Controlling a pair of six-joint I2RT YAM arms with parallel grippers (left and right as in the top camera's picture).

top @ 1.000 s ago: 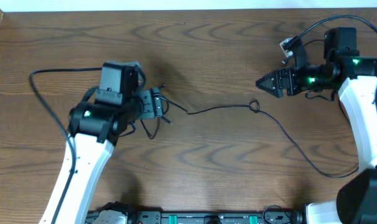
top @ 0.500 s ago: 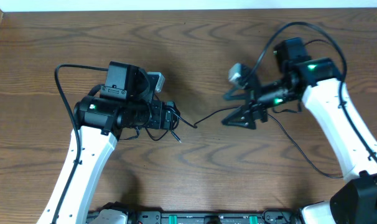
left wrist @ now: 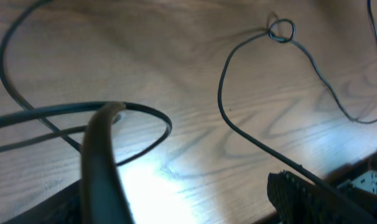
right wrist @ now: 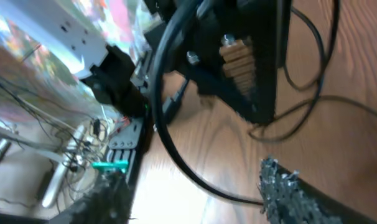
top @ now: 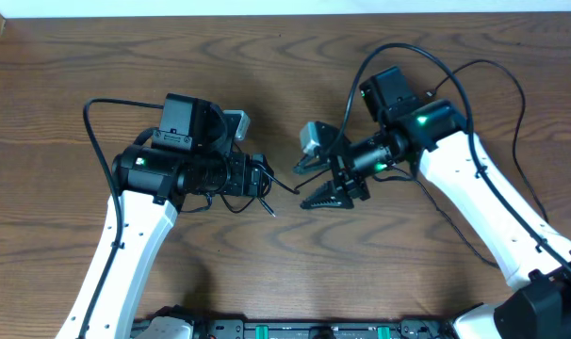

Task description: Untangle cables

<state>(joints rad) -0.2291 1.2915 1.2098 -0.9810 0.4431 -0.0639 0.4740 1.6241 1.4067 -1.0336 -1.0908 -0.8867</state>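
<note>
Two grippers are facing each other almost tip to tip above the wooden table [top: 69, 85], with the job of untangling the cables [left wrist: 220, 93] looking barely begun. The left gripper [top: 263, 179] is holding its jaws spread wide, and bare wood is showing between them in its wrist view, so it is gripping nothing I can make out. The right gripper [top: 328, 196] is standing with its jaws apart too, less widely, and nothing is visibly caught in them. The black cords are lying in loose loops [left wrist: 152, 118] just under and beside the left gripper's near finger; one strand is running out ahead of its tips to a small tight knot [left wrist: 282, 30] well in front, then trailing off past the right arm. No white cord is showing.

Trouble could be coming from several sides: with the tips this near, a further advance by either arm is risking a clash of fingers. A pull on the single strand is likely to cinch that knot tighter rather than free it. A black cord [right wrist: 160, 112] is arcing right in front of the right gripper, and a closing jaw may be taking that.
</note>
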